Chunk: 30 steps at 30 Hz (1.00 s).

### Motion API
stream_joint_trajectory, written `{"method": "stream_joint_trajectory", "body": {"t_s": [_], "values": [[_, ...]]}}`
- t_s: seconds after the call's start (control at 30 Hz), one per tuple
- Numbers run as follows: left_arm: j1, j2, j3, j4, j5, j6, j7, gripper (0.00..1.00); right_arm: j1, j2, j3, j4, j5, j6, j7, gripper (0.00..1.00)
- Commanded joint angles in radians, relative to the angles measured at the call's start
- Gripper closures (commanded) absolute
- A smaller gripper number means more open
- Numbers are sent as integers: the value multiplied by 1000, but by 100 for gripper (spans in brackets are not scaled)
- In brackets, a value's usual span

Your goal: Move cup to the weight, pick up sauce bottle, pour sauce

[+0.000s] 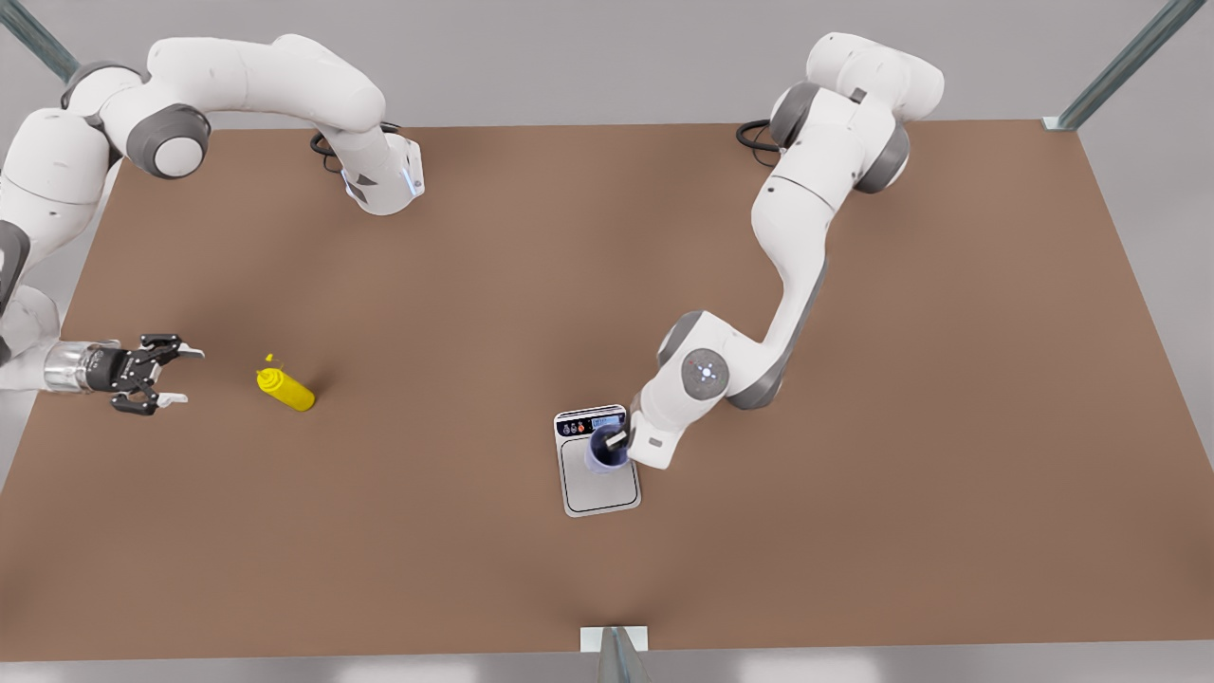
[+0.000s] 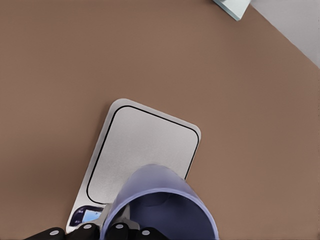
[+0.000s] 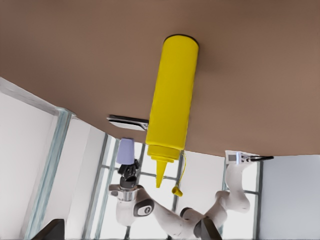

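Holding cup (image 1: 605, 448) above weight (image 1: 599, 484)

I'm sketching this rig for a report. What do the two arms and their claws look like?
Both arms have glossy white rounded shells with grey joint bands, and a black cable loops at each base. The right claw is black with pale fingertips on a silvery wrist. The left claw sits under a white housing; the joint above it carries a round grey cap with small blue marks.

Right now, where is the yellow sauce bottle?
The yellow sauce bottle stands on the brown table at the front view's left, just beside the open right hand.
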Motion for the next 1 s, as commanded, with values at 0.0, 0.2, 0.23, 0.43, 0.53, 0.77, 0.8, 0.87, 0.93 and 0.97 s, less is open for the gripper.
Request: {"method": "stream_joint_trajectory", "body": {"t_s": [0.0, 0.2, 0.23, 0.43, 0.53, 0.77, 0.8, 0.87, 0.93, 0.97], "values": [[-1, 1, 0, 0, -30, 2, 1, 79, -4, 7, 0, 0, 0, 0, 2, 0], [0, 28, 0, -2, -23, 22, 8, 74, -4, 122, -1, 22, -52, -49, 72, 0], [0, 30, 0, -2, -23, 29, 12, 72, -2, 135, -1, 25, -57, -49, 74, 0], [11, 34, 0, -2, -25, 29, 12, 31, 2, 197, -3, 63, -52, -26, 72, 0], [14, 25, -1, -2, -33, 9, 0, 0, 26, 219, 6, 61, -57, -6, 69, 0], [43, -228, 118, 0, -23, -510, -17, 0, 45, 236, 9, 51, -77, 21, 55, 0], [50, -335, 233, 0, 49, -675, 288, 0, 64, 227, 9, 54, -94, 21, 54, 0], [53, -410, 370, 0, 124, -867, 812, 0, 87, 220, 9, 55, -120, 23, 9, 0], [68, -487, 489, -8, 135, -1064, 1054, 0, 87, 219, 9, 52, -124, 23, 9, 0], [70, -489, 489, -9, 148, -1128, 1052, 0, 88, 220, 9, 51, -124, 23, 8, 0]]}}
